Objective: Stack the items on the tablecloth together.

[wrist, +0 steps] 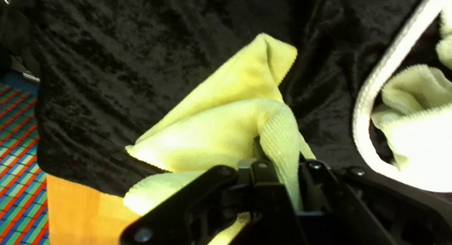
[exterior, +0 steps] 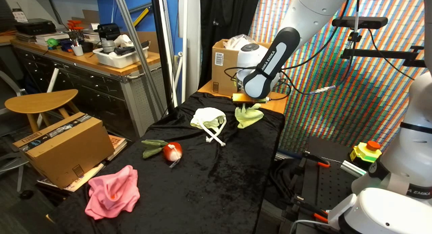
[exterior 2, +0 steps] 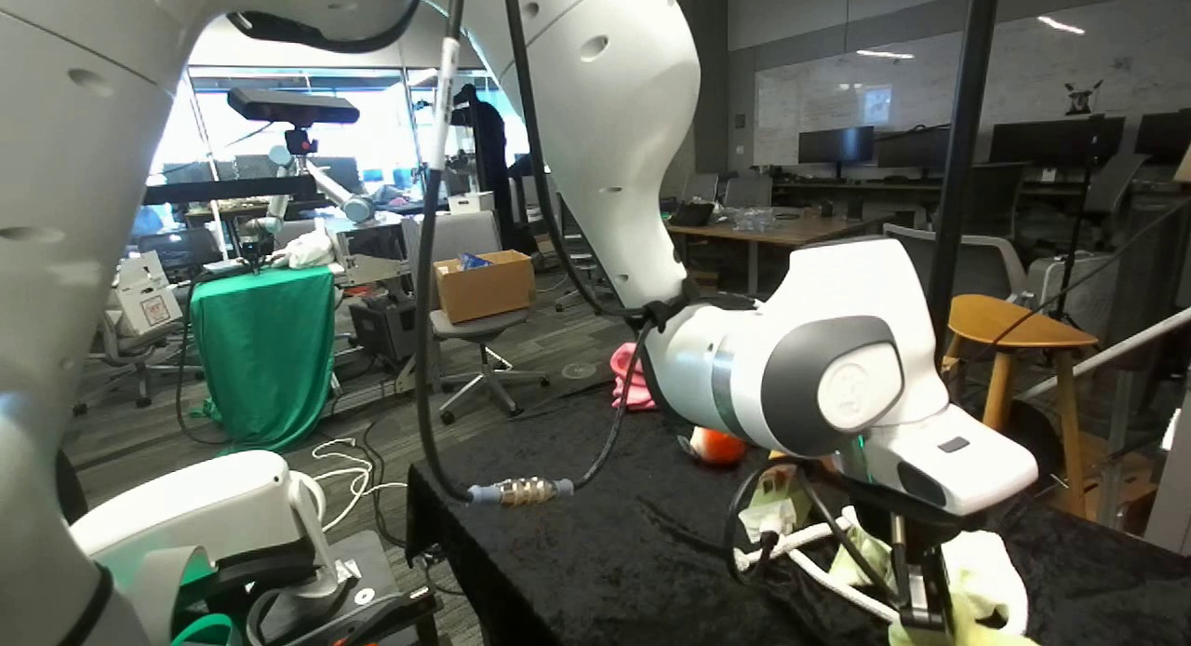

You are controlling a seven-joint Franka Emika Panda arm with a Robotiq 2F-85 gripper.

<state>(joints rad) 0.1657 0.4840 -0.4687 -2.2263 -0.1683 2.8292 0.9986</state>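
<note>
My gripper (wrist: 280, 171) is shut on a raised fold of the pale yellow-green cloth (wrist: 219, 132), whose remainder spreads over the black tablecloth (wrist: 141, 79). At the far end of the table, an exterior view shows this cloth (exterior: 249, 118) hanging or resting under my gripper (exterior: 243, 108). Just beside it lies the whitish cloth (exterior: 210, 115) with the white rope (exterior: 212, 134) looped over it. A small red ball (exterior: 172, 151) sits mid-table against a dull green leaf-like piece (exterior: 153, 147). The pink rag (exterior: 113, 193) is crumpled near the opposite end.
Behind the arm's wrist stands a cardboard box (exterior: 224, 65) on the bare wooden table end (exterior: 276, 104). A shimmering striped panel (exterior: 314, 109) rises past the table's edge. Another cardboard box (exterior: 71, 149) is beside the table, near a wooden stool (exterior: 40, 100).
</note>
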